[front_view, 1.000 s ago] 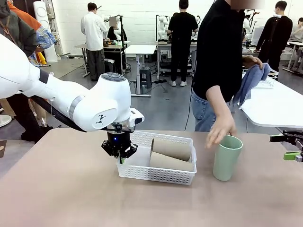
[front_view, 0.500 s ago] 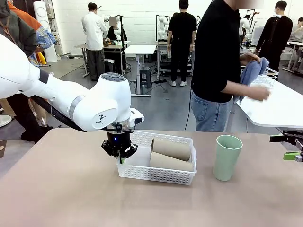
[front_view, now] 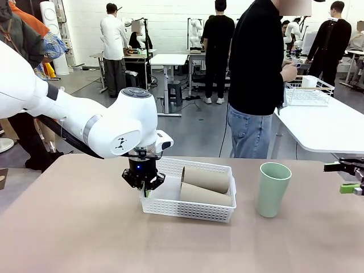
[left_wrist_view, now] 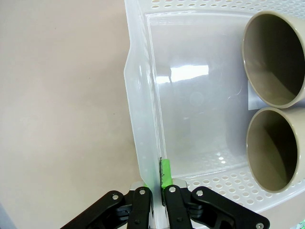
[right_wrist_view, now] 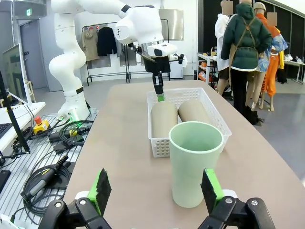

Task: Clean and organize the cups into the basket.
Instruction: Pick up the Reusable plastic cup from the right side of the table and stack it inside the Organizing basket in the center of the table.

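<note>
Left end effector (left_wrist_view: 157,180) clamped on basket (left_wrist_view: 136,95) wall | right end effector (right_wrist_view: 156,189) wide | mint cup (right_wrist_view: 195,164) ahead

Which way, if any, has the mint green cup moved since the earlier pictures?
No. The mint green cup stands upright in the same spot, with the same gap to the right of the basket.

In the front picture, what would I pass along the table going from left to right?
left gripper shut on the basket's left wall → basket → two brown cups lying inside it → green cup → right gripper, open
</note>
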You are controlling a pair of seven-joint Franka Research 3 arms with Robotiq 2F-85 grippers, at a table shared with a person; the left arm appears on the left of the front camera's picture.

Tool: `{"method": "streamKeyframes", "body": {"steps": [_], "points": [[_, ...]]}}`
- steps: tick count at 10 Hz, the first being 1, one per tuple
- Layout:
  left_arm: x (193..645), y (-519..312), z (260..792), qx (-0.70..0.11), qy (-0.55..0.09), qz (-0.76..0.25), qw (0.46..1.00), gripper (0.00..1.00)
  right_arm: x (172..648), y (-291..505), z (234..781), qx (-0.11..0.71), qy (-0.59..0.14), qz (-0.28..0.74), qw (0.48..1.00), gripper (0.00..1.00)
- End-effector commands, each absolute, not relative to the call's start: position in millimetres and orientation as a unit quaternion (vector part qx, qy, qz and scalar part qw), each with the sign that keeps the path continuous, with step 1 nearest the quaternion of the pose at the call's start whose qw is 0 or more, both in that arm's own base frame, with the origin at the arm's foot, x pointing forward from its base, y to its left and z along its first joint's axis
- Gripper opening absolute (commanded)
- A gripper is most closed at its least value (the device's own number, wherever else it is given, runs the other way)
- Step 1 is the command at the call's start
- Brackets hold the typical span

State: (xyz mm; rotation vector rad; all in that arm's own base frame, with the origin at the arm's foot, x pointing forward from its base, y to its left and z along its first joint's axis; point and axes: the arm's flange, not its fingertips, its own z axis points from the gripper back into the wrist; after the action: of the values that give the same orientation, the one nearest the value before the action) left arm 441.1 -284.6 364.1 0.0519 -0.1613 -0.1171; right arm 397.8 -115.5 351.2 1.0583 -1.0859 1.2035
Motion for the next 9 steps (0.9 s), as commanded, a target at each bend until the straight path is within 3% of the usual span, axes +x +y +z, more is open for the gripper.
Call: {"method": "streamKeyframes", "body": {"steps": [1, 4, 9], "points": [[440.2, -286.1, 364.5, 0.033, -0.086, -0.062, 0.994, 0.00, 415.6, -105.2, 320.2, 0.449, -0.459, 0.486, 0.593, 1.00], [440.2, -286.1, 364.5, 0.033, -0.086, -0.062, 0.994, 0.00, 435.7, -90.6, 271.6, 0.446, -0.439, 0.475, 0.619, 1.00], [440.2, -286.1, 364.5, 0.033, -0.086, -0.062, 0.994, 0.00, 448.4, -58.7, 249.0, 0.439, -0.417, 0.497, 0.621, 1.00]]}}
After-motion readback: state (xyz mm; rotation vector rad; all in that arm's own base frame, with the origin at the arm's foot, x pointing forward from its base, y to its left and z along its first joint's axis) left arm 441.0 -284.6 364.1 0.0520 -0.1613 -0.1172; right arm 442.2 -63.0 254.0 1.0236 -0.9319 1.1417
